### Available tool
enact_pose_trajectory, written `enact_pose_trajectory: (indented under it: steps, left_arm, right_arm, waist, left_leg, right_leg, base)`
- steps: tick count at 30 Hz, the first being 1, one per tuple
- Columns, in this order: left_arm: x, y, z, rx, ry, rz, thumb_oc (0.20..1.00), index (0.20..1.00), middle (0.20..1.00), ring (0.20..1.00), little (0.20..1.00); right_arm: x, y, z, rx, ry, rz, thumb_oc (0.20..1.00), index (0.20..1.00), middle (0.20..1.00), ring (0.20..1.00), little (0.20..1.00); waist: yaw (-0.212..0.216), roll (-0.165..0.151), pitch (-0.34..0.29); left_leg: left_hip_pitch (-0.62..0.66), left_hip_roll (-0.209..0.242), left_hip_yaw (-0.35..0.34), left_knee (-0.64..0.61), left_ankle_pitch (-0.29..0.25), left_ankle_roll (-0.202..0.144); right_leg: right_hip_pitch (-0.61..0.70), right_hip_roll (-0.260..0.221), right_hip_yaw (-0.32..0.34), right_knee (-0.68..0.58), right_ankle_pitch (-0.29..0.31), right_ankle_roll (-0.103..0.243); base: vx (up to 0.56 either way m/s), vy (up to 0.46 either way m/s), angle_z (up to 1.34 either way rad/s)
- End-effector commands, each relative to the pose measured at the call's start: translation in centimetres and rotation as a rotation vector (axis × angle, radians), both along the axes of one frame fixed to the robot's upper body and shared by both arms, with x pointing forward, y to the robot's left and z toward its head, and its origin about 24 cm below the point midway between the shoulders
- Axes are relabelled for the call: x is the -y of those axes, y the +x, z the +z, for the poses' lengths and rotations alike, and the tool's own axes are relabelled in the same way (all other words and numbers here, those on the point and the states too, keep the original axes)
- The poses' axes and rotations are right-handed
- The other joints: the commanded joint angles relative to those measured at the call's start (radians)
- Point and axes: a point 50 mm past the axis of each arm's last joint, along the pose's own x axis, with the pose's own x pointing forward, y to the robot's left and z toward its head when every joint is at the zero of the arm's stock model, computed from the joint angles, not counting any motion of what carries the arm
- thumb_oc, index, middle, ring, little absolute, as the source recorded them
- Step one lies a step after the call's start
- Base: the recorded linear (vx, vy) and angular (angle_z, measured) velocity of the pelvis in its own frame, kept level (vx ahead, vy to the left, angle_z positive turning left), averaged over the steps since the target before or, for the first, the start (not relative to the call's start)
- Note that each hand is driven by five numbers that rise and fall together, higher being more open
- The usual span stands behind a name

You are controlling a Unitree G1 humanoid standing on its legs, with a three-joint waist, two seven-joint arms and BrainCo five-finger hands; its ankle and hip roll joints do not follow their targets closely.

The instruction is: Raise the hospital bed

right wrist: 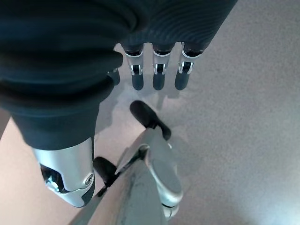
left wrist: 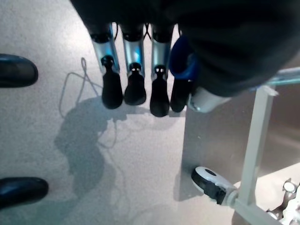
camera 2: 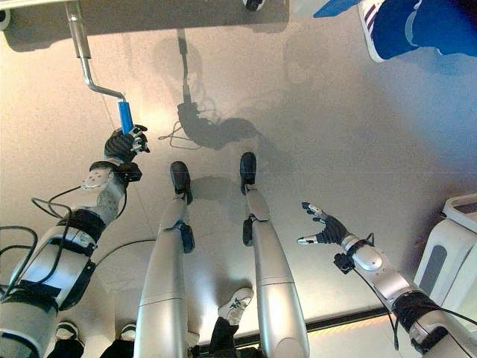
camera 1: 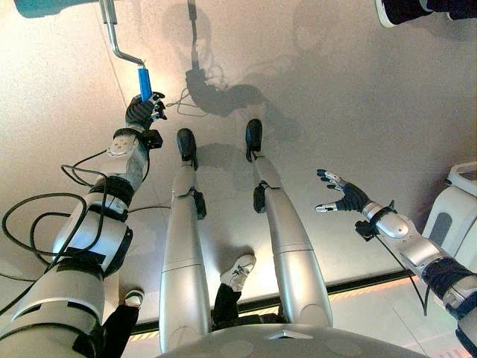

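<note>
A bent metal crank rod point(camera 1: 117, 41) comes down from the bed frame point(camera 2: 149, 15) at the top left and ends in a blue handle point(camera 1: 144, 82). My left hand point(camera 1: 141, 112) is shut on the lower end of that handle, the arm stretched forward. In the left wrist view the curled fingers point(left wrist: 135, 86) wrap the blue handle point(left wrist: 180, 61), with the bed's leg point(left wrist: 258, 136) and a caster wheel point(left wrist: 211, 183) beyond. My right hand point(camera 1: 344, 196) hangs open over bare floor at the right, holding nothing.
A person's blue-trousered leg and shoe point(camera 2: 402, 26) stand at the top right. A white device point(camera 1: 458, 201) sits at the right edge. Another person's shoe point(camera 1: 238, 270) is behind my legs, near a dark floor strip point(camera 1: 365, 283).
</note>
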Motion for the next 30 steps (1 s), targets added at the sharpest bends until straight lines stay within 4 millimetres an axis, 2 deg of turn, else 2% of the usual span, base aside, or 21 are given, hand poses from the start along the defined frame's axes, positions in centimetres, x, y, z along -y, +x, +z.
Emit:
enact_pose_trajectory:
  steps: [1,4,13,20,25,30]
  left_arm:
    - [-11.3,-7.8,-4.8,-0.151,0.029,0.359,0.2,0.2,0.2,0.2,0.2]
    - [-12.1,-8.4,-4.7,-0.17,0.068,0.354,0.2,0.2,0.2,0.2,0.2]
    - [-10.9,-9.0,-4.4,-0.158,0.169,0.181,0.2,0.2,0.2,0.2,0.2]
    - [-12.3,-12.0,-4.5,-0.216,0.241,0.116,0.2,0.2,0.2,0.2,0.2]
    - [-12.2,-13.1,-4.4,-0.227,0.255,0.069,0.2,0.2,0.2,0.2,0.2]
    - [-11.8,-14.2,-2.9,-0.228,0.312,-0.024,0.2,0.2,0.2,0.2,0.2]
  right_arm:
    - [1.8,-2.4,-0.8,-0.045,-0.042,-0.008,1.0,1.0,1.0,1.0,1.0]
    - [1.9,-2.4,-0.9,-0.048,-0.042,-0.012,1.0,1.0,1.0,1.0,1.0]
    - [2.8,-3.0,-0.8,-0.055,-0.059,-0.026,1.0,1.0,1.0,1.0,1.0]
    - [3.5,-3.5,-0.7,-0.063,-0.064,-0.043,1.0,1.0,1.0,1.0,1.0]
    - [3.7,-3.6,-0.3,-0.049,-0.068,-0.039,1.0,1.0,1.0,1.0,1.0]
    - [4.4,-4.1,-0.1,-0.052,-0.083,-0.053,1.0,1.0,1.0,1.0,1.0]
  waist:
    - [0.058,0.029,0.011]
    - [0.064,0.037,0.014]
    - [0.078,0.059,0.026]
    - [0.095,0.082,0.034]
    - [0.1,0.09,0.035]
    - [0.104,0.1,0.035]
  left_leg:
    - [0.031,-0.034,0.016,0.009,-0.067,0.042]
    - [0.034,-0.036,0.018,0.012,-0.066,0.042]
    - [0.046,-0.039,0.025,0.01,-0.061,0.043]
    - [0.055,-0.041,0.03,0.015,-0.056,0.043]
    - [0.056,-0.04,0.033,0.016,-0.054,0.043]
    - [0.054,-0.041,0.034,0.021,-0.053,0.045]
  right_leg:
    - [0.032,-0.026,0.014,0.009,-0.023,0.08]
    - [0.033,-0.024,0.016,0.013,-0.024,0.078]
    - [0.039,-0.028,0.016,0.017,-0.022,0.076]
    - [0.045,-0.03,0.016,0.026,-0.023,0.074]
    - [0.046,-0.031,0.015,0.025,-0.023,0.074]
    - [0.046,-0.03,0.014,0.03,-0.024,0.072]
  base:
    - [0.0,0.0,0.0]
    - [0.0,0.0,0.0]
    - [0.0,0.0,0.0]
    - [0.0,0.0,0.0]
    - [-0.01,-0.011,0.11]
    - [-0.01,-0.013,0.12]
